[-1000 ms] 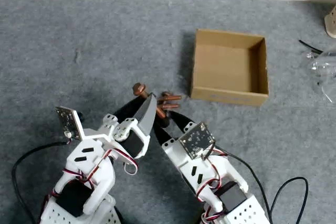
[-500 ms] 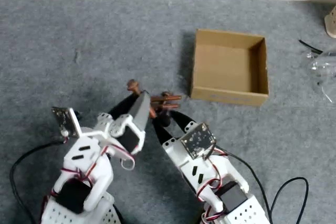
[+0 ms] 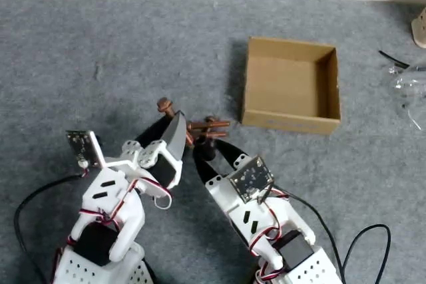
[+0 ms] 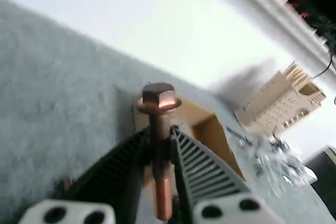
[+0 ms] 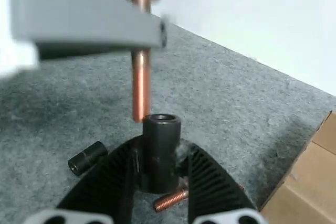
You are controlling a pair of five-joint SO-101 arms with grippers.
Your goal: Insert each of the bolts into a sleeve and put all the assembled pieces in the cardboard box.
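Bolt [image 4: 159,103], clamped upright in left gripper [image 4: 160,135], has drifted sideways; its tip now hangs just beside the mouth of the sleeve [image 5: 161,132], which right gripper [image 5: 161,156] grips. Insertion looks near.

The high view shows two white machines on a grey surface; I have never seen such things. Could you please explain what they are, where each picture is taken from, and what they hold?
They are two small robot arms, side by side, each ending in a gripper that pinches things. The high view comes from a fixed camera looking down on the grey mat. The other two pictures come from cameras on each arm's wrist. The left gripper is shut on a copper-coloured bolt, held by its shaft. The right gripper is shut on a black sleeve, whose opening sits close under the bolt's tip. On the mat lie more bolts, a loose sleeve and an open cardboard box.
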